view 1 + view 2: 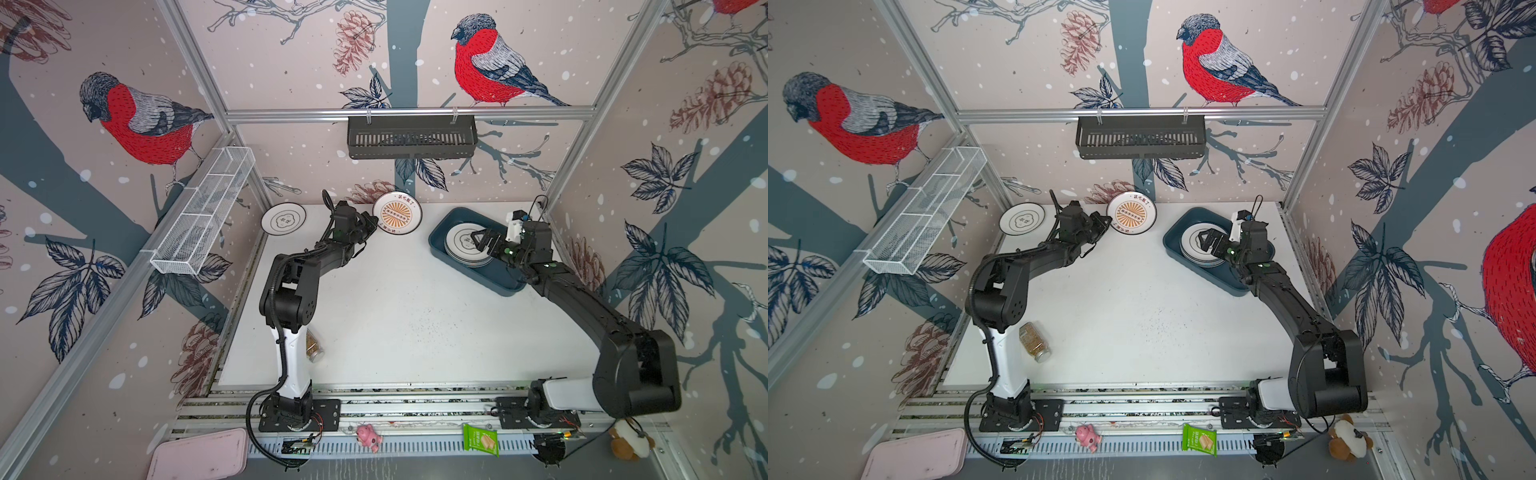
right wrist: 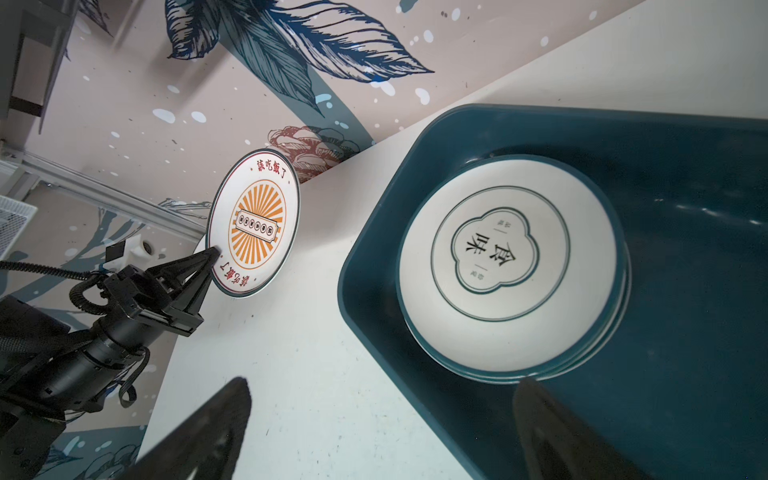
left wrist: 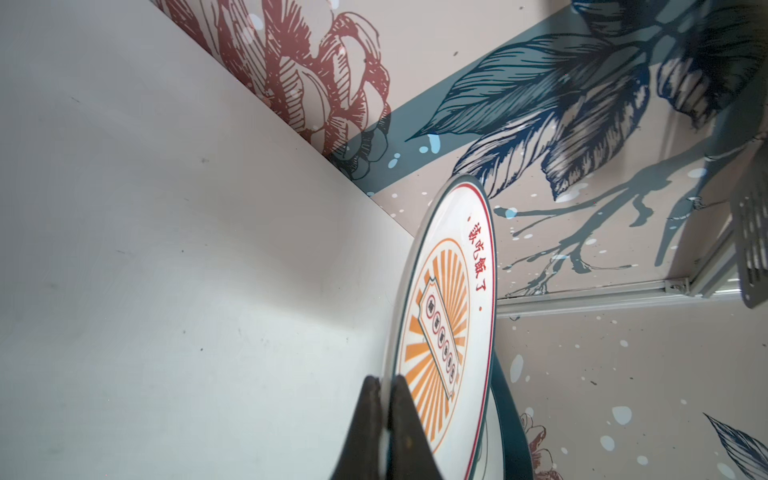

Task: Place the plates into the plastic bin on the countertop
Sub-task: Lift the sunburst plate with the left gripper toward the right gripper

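A white sunburst plate (image 1: pixel 397 213) stands tipped up on edge at the far end of the bench (image 1: pixel 415 311), face turned out to the room. The left pincer (image 1: pixel 372 225) is clamped tight on its low near rim. In the left wrist view the two fingers (image 3: pixel 365 424) meet over the thin rim with very little plate between them. Whether the bottom edge rests on the bench or hangs just clear cannot be told.

Well away to that pincer's right, the teal bin (image 1: pixel 478 274) holds a stack of plates (image 1: pixel 463 243) topped by one with a cloud outline. The bin's floor beside the stack shows bare in the right wrist view. The right pincer (image 1: pixel 484 241) hovers just above the stack, jaws spread wide and holding nothing. On the left pincer's other side, a second cloud plate (image 1: pixel 284 217) waits near the corner of the wall (image 1: pixel 316 183).

The step in hand appears to be carrying the sunburst plate to the bin. With so slim a bite on a glazed rim, the plate would likely swing or slip if hurried. A slow lift clear of the wall, then a gentle turn to level, seems wise. The right pincer hangs over the drop spot and would probably need to move in first, to hold the plate by its right rim together with the left. Lowering the plate flat and close before letting go should spare the stack a knock.
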Action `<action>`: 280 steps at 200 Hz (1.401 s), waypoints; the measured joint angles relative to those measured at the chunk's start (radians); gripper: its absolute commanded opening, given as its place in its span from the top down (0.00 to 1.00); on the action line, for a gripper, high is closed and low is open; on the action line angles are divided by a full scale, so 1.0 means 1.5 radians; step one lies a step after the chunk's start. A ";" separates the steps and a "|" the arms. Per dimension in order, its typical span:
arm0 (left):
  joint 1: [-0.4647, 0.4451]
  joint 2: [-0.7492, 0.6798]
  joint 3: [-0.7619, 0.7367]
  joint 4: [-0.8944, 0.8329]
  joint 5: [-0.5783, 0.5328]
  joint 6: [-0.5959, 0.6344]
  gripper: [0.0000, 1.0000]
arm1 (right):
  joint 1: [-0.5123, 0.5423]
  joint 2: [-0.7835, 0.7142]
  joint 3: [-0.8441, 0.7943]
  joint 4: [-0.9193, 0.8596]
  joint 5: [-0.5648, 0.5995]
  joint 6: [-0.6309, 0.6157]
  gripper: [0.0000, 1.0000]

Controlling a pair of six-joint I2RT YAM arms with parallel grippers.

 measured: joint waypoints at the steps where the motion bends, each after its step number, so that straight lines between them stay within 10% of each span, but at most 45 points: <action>1: 0.000 -0.003 -0.001 -0.001 0.001 0.001 1.00 | 0.000 0.000 0.000 0.001 -0.001 0.002 0.01; 169: -0.008 -0.262 -0.051 -0.225 0.110 0.132 1.00 | 0.102 0.099 0.069 0.116 -0.167 0.055 0.06; 280: -0.026 -0.293 -0.069 -0.272 0.170 0.155 1.00 | 0.135 0.139 0.086 0.137 -0.183 0.075 0.59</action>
